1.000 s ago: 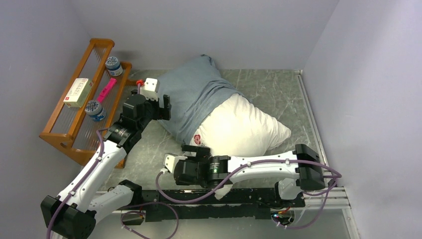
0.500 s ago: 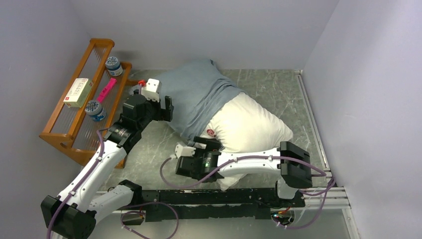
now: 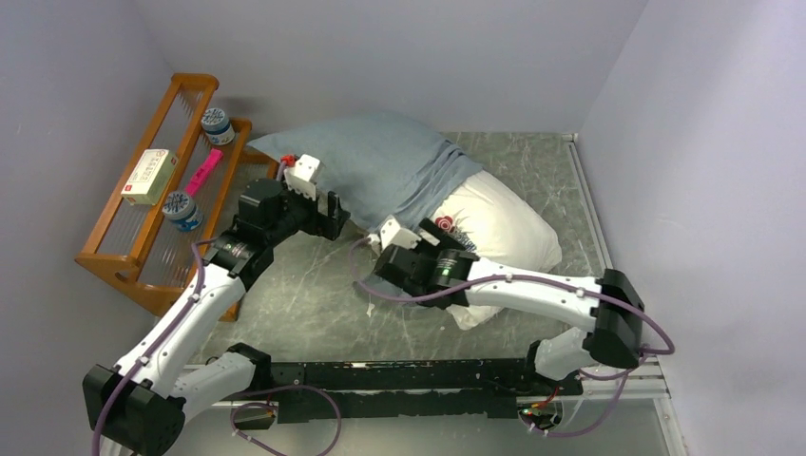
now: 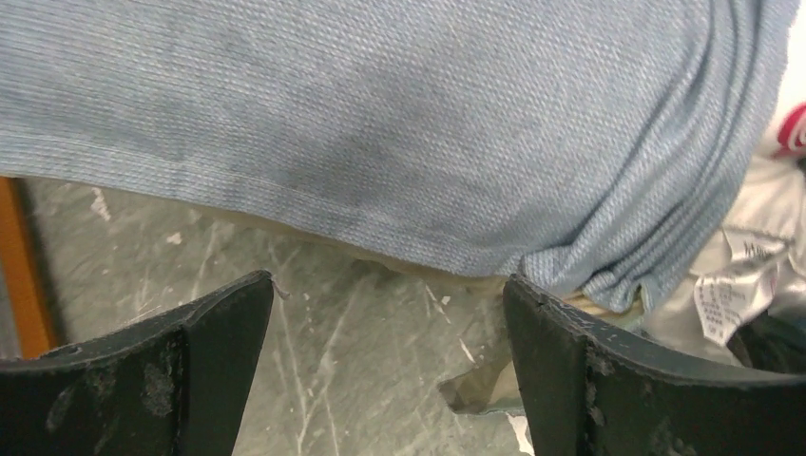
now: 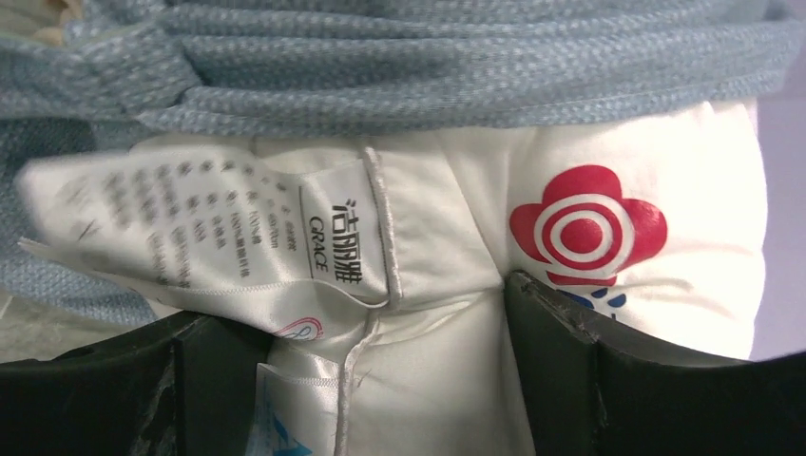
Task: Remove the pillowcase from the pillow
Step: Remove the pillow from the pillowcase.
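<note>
The pillowcase (image 3: 375,171) lies at the back of the table with its plain grey-blue face up, covering the left half of the white pillow (image 3: 504,228). My right gripper (image 3: 439,245) is open, with the pillow's near corner (image 5: 428,380) bulging between its jaws. The red flower logo (image 5: 587,226) and the edge tag (image 5: 190,237) are just ahead, and the bunched pillowcase (image 5: 428,66) lies beyond them. My left gripper (image 3: 337,217) is open and empty over the bare table, just short of the pillowcase's hem (image 4: 380,142). It shows in the left wrist view (image 4: 388,281). The patchwork face is hidden.
A wooden rack (image 3: 114,256) stands at the left with two jars (image 3: 217,123), a box (image 3: 149,176) and a pink item (image 3: 202,173). Walls close in at the back and right. A metal rail (image 3: 594,237) runs along the table's right edge.
My right gripper swept from the table's front up onto the pillow's logo corner, and the pillow shifted right and back. The pillowcase spread out to the left. My left gripper moved slightly right.
</note>
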Available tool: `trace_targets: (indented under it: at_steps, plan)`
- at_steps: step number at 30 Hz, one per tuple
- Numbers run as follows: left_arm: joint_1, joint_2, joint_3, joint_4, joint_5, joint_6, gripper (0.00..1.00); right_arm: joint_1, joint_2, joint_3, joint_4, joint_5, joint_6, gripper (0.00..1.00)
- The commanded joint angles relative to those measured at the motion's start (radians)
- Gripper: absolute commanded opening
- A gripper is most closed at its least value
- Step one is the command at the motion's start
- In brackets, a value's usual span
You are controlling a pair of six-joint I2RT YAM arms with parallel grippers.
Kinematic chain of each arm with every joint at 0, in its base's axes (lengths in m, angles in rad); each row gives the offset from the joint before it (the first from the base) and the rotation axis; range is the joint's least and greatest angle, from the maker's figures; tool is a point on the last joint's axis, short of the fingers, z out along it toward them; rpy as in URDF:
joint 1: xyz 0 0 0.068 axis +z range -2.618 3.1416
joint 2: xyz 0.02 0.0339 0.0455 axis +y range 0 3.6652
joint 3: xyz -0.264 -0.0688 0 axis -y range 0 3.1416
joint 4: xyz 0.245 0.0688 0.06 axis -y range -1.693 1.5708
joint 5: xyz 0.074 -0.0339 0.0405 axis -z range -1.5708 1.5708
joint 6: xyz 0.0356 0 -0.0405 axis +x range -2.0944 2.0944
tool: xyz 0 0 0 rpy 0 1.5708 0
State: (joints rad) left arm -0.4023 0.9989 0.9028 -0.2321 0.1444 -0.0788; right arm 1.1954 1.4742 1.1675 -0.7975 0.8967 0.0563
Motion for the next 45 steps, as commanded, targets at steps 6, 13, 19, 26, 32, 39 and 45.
trace_targets:
  at_steps: [6, 13, 19, 26, 32, 39, 45]
  plan:
    - [0.002, 0.051, -0.028, 0.119, 0.319, -0.006, 0.93, -0.184, -0.191, -0.080, 0.098, -0.101, 0.027, 0.75]
    - [-0.020, 0.060, -0.078, 0.208, 0.426, -0.116, 0.91, -0.248, -0.237, -0.114, 0.146, -0.181, 0.006, 0.52]
    - [-0.140, 0.088, -0.068, 0.192, 0.346, -0.149, 0.89, -0.262, -0.296, -0.145, 0.176, -0.217, -0.010, 0.26]
    - [-0.299, 0.168, -0.017, 0.177, 0.189, -0.136, 0.86, -0.266, -0.398, -0.183, 0.226, -0.256, -0.024, 0.00]
    - [-0.385, 0.225, 0.018, 0.177, 0.094, -0.137, 0.84, -0.269, -0.465, -0.215, 0.251, -0.269, -0.042, 0.00]
    - [-0.449, 0.241, 0.005, 0.216, -0.091, -0.132, 0.83, -0.271, -0.505, -0.239, 0.266, -0.278, -0.043, 0.00]
    - [-0.481, 0.276, 0.010, 0.224, -0.180, -0.137, 0.78, -0.271, -0.538, -0.236, 0.267, -0.274, -0.045, 0.00]
